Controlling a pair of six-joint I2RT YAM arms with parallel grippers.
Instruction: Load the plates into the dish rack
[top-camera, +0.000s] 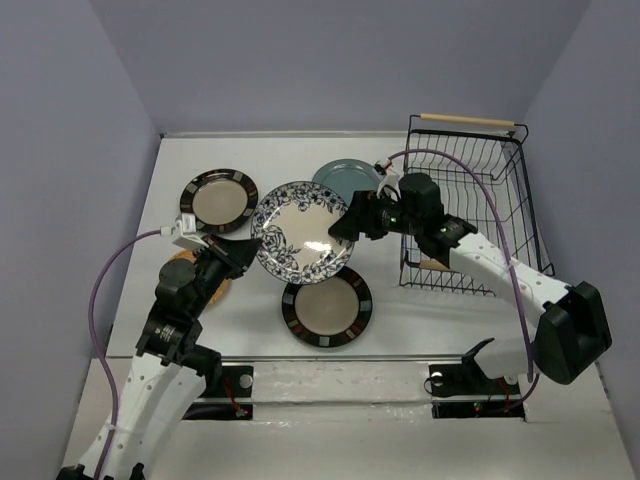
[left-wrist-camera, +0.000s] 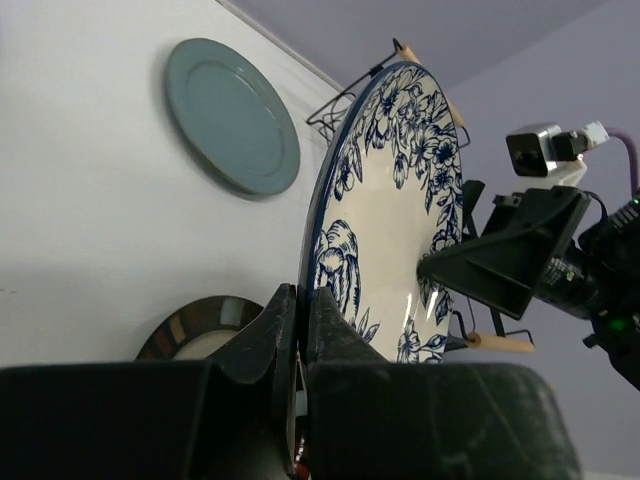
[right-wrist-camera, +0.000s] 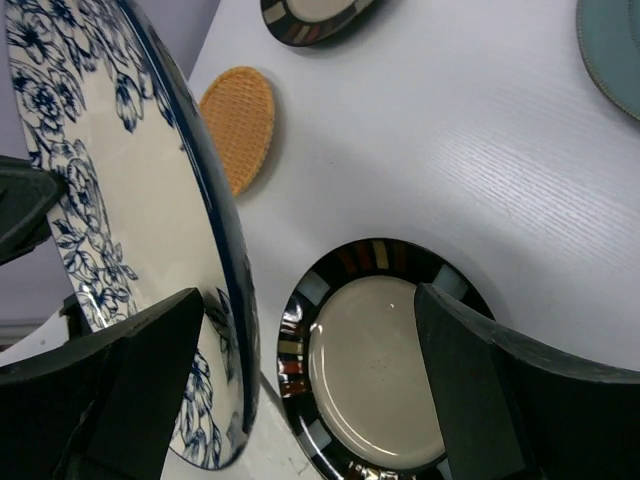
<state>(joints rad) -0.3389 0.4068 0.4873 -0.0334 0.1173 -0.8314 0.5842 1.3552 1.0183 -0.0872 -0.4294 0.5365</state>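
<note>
While the left gripper (left-wrist-camera: 298, 300) clamps the floral plate (left-wrist-camera: 385, 200) by its rim, the right gripper (top-camera: 345, 228) gapes wide, opposite rim between its jaws. Looks slick, stiff, breakable; bite deep on that edge.

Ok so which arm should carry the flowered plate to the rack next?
Right. The right gripper, open, straddles the flowered plate's rim, and the rack sits on its side. The left gripper, shut on the plate, is farther away.
</note>
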